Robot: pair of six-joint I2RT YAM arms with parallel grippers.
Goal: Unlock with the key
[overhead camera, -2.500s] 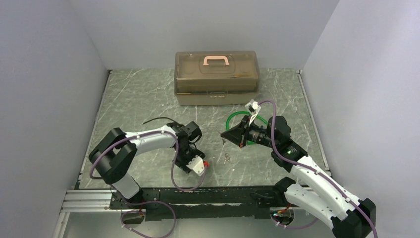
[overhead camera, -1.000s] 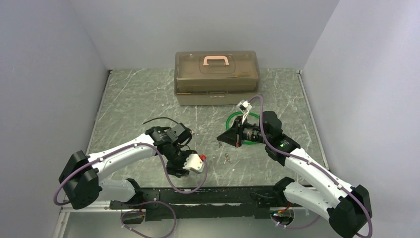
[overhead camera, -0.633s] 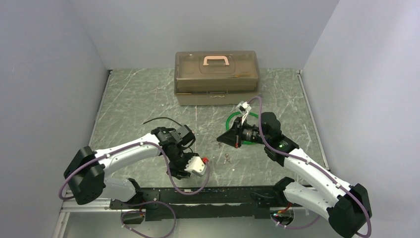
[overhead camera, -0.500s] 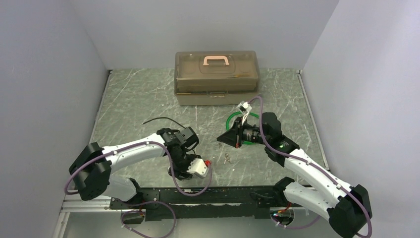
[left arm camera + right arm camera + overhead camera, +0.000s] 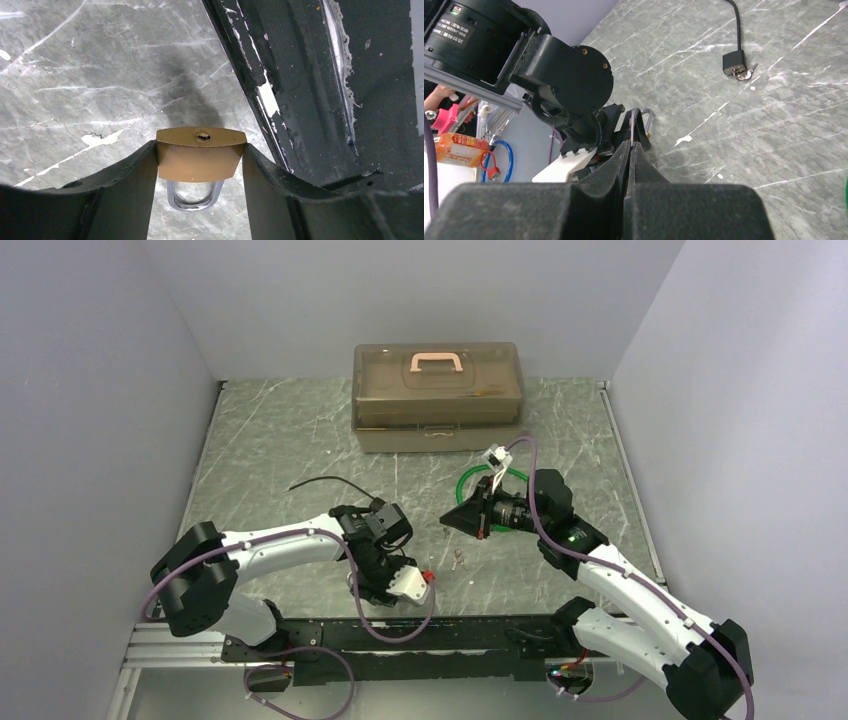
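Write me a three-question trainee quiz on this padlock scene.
1. True or false: the padlock's keyhole faces the left wrist camera.
2. The left gripper is: A) shut on nothing, B) closed on the padlock, C) wide open and empty.
3. Fill in: the right gripper is shut on a thin metal ____.
Key: 1 true; 2 B; 3 key.
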